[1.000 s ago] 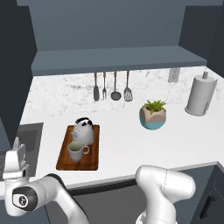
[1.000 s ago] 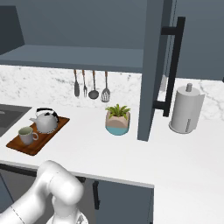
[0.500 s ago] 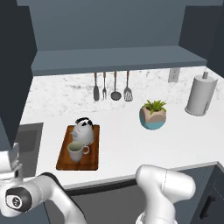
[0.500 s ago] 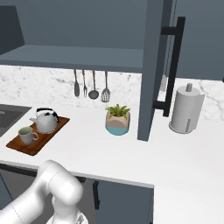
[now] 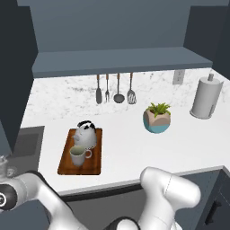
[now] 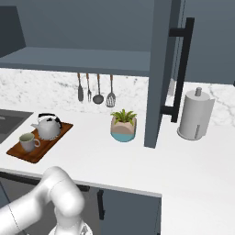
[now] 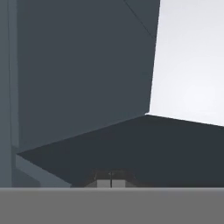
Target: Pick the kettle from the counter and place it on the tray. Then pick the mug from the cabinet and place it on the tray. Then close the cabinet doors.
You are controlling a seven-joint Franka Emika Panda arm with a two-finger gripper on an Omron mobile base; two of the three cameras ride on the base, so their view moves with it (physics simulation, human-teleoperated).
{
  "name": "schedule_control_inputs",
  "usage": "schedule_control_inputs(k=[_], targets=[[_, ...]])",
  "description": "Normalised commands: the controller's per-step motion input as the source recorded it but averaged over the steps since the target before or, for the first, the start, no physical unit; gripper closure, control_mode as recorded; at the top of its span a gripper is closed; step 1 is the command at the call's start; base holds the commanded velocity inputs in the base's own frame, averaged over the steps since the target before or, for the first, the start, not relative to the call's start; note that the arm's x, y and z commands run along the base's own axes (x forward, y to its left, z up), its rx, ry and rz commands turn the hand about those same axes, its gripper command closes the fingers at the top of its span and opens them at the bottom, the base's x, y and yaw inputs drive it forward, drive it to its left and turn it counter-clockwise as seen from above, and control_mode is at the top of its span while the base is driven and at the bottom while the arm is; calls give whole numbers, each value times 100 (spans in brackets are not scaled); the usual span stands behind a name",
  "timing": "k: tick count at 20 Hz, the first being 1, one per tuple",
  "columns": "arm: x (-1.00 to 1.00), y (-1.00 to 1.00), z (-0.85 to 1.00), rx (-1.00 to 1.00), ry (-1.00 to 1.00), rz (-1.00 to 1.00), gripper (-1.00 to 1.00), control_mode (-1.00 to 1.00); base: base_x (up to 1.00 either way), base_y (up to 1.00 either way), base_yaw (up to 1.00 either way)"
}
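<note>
Left base view: squat silver-grey metal kettle (image 5: 86, 134) and pale beige ceramic mug (image 5: 78, 155) both on reddish-brown wooden tray (image 5: 96, 165), on white speckled worktop (image 5: 134, 152); door-closing step in hand; dark fingers (image 7: 110, 179) together, holding nothing; next, reaching tall slate-blue cabinet door (image 6: 158, 73) to push shut

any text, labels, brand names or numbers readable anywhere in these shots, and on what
None: no readable text, label, brand or number in any view.
The kettle, mug and tray are plain.
The plant pot and paper towel roll carry no print.
The wall outlet and cabinet door show no marking.
</note>
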Motion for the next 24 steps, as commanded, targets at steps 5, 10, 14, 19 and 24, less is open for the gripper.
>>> schedule_control_inputs(k=[5, 10, 14, 19, 24], targets=[[3, 26, 6, 0, 0, -16, 100, -100, 0, 0, 0], [17, 10, 2, 0, -1, -14, 100, -100, 0, 0, 0], [27, 0, 20, 0, -4, -12, 100, -100, 0, 0, 0], [22, 0, 24, 0, -4, -10, 100, -100, 0, 0, 0], [2, -3, 26, 0, -10, -8, 100, -100, 0, 0, 0]])
